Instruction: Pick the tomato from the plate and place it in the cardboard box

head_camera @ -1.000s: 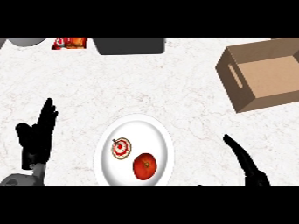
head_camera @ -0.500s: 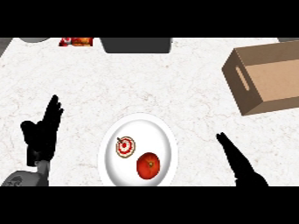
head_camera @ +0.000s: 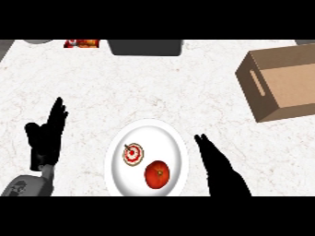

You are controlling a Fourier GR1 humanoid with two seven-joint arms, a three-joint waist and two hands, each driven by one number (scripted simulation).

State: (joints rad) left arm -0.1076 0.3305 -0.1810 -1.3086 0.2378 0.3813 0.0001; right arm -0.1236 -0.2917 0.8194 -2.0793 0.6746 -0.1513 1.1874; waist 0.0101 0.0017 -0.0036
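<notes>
— What do we see at the left?
— Our left robot hand (head_camera: pixel 46 138), open, fingers straight, holding nothing.
— And the tomato (head_camera: pixel 157 174)?
— We find it on the plate (head_camera: pixel 153 136), beside a red-and-white disc (head_camera: pixel 133 154). Just right of the plate, our right robot hand (head_camera: pixel 221 173) is open and empty. The box (head_camera: pixel 300 85) sits at the desk's (head_camera: pixel 153 87) far right.

Red tomato (head_camera: pixel 157 174), white plate (head_camera: pixel 147 133), brown cardboard box (head_camera: pixel 291 85)

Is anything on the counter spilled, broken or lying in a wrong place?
Nothing stands out. The tomato lies whole on the plate beside a red-and-white round piece; the box stands upright and open at the far right. The left hand and right hand are open, holding nothing.
</notes>
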